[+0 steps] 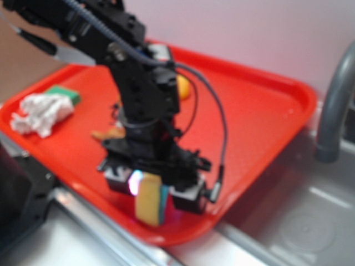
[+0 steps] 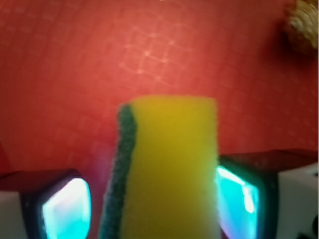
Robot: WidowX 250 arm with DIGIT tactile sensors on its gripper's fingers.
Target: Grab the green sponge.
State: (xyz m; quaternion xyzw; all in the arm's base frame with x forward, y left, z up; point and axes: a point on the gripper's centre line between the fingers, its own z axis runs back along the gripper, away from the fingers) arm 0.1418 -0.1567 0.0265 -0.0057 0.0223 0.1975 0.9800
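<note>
Exterior view, far left of the red plastic tray (image 1: 266,111): a crumpled white cloth (image 1: 41,113) lies on the tray floor, and a small flat green rectangular block (image 1: 65,92) sits touching its upper right edge. Next to the right, a small tan-orange scrap (image 1: 109,133) lies on the tray just beside the black robot arm (image 1: 141,83); too blurred to identify. A rounded yellow-orange object (image 1: 183,86) shows behind the arm, mostly hidden. The arm reaches down over the near edge of the tray, and its black gripper (image 1: 151,191) holds the foam sponge, yellow-faced with a thin dark green scouring layer (image 1: 150,204). The sponge stands on edge between the fingers, lower end hanging below them over the front part of the tray; whether it touches the tray floor cannot be told. Yellow face toward the camera, green layer as a narrow strip on its right side. Wrist view: the sponge (image 2: 167,169) fills the centre, yellow face broad and finely pored, dark green layer running down its left edge, top edge straight. Glowing cyan finger pads (image 2: 67,209) sit on either side, the right one pressed against the sponge, so the jaws are closed on it. Right of the tray, a grey metal sink surface (image 1: 310,221) and a curved grey pipe (image 1: 333,105).
</note>
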